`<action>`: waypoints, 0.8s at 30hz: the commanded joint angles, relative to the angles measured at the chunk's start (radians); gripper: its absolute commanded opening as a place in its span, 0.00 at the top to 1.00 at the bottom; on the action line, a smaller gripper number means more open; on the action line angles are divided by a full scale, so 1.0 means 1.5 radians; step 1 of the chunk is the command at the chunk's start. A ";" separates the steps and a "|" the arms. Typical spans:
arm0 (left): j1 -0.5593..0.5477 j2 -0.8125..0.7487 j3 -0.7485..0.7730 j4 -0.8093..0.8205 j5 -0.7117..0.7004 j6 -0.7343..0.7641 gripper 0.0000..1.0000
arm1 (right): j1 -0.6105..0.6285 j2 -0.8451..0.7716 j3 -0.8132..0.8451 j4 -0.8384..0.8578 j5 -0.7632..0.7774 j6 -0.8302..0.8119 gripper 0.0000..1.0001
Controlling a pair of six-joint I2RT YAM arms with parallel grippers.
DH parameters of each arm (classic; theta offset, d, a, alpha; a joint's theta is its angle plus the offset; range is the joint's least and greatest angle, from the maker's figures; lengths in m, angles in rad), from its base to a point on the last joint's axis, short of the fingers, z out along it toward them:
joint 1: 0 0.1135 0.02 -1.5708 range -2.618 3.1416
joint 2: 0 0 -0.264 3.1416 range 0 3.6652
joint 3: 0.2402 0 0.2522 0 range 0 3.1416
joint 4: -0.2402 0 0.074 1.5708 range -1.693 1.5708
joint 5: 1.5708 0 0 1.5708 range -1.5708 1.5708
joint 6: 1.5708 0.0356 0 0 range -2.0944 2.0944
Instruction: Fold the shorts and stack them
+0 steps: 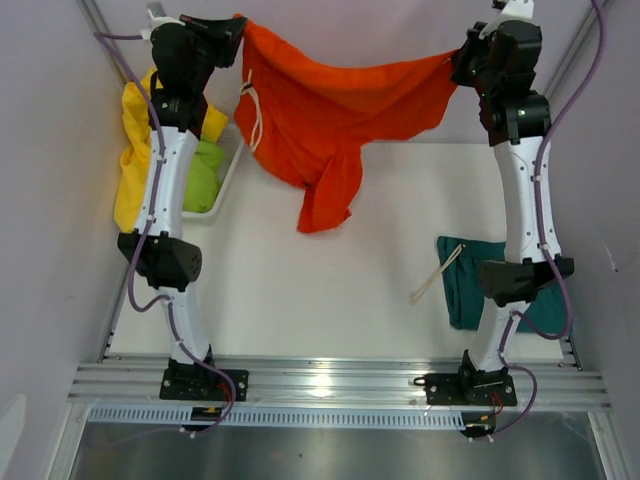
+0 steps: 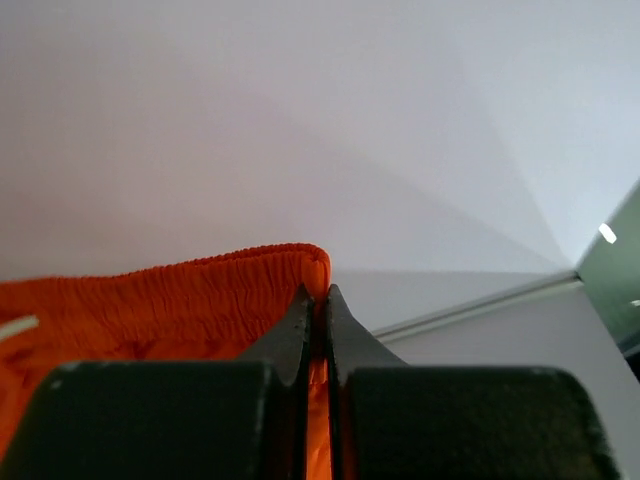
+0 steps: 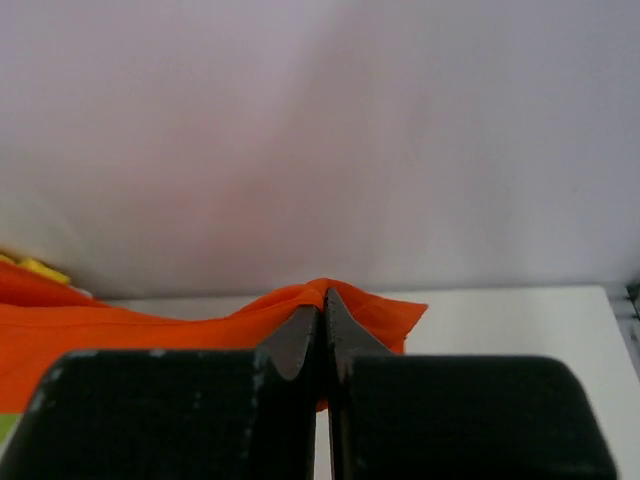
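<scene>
As the orange-red shorts (image 1: 340, 100) hang stretched above the table (image 1: 330, 290) | left gripper (image 2: 318, 295) pinching waistband (image 2: 200, 275) | right gripper (image 3: 322, 298) pinching other edge

No text, label, brand, number or sign can be read in any of the 3 views. Anything printed on the arm bases (image 1: 204, 383), at 6 o'clock in the top view, is too small to make out.
</scene>
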 commanded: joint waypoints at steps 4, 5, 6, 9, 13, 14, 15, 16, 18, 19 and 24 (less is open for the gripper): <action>-0.010 -0.054 -0.004 0.162 0.005 0.018 1.00 | -0.022 -0.079 -0.096 0.131 -0.110 0.021 1.00; -0.010 -0.073 -0.032 0.176 0.005 0.023 1.00 | -0.023 -0.098 -0.122 0.143 -0.120 0.021 1.00; -0.010 -0.091 -0.134 0.183 0.008 0.028 1.00 | -0.023 -0.109 -0.179 0.150 -0.140 0.021 1.00; -0.008 -0.180 -0.316 0.281 -0.005 0.037 1.00 | -0.023 -0.174 -0.322 0.190 -0.160 0.016 1.00; -0.006 -0.279 -0.486 0.312 -0.048 0.076 1.00 | -0.024 -0.281 -0.501 0.267 -0.172 0.028 1.00; -0.006 -0.311 -0.495 0.308 -0.058 0.084 1.00 | -0.023 -0.302 -0.526 0.278 -0.173 0.032 1.00; -0.006 -0.320 -0.500 0.300 -0.063 0.094 1.00 | -0.023 -0.330 -0.539 0.279 -0.177 0.039 1.00; -0.006 -0.329 -0.493 0.295 -0.062 0.099 1.00 | -0.024 -0.338 -0.532 0.260 -0.185 0.039 1.00; -0.006 -0.364 -0.476 0.268 -0.066 0.127 1.00 | -0.022 -0.350 -0.502 0.226 -0.216 0.042 1.00; -0.006 -0.379 -0.467 0.261 -0.068 0.132 1.00 | -0.022 -0.371 -0.487 0.205 -0.229 0.048 1.00; -0.007 -0.548 -0.513 0.276 -0.092 0.153 1.00 | 0.011 -0.490 -0.493 0.224 -0.272 0.054 1.00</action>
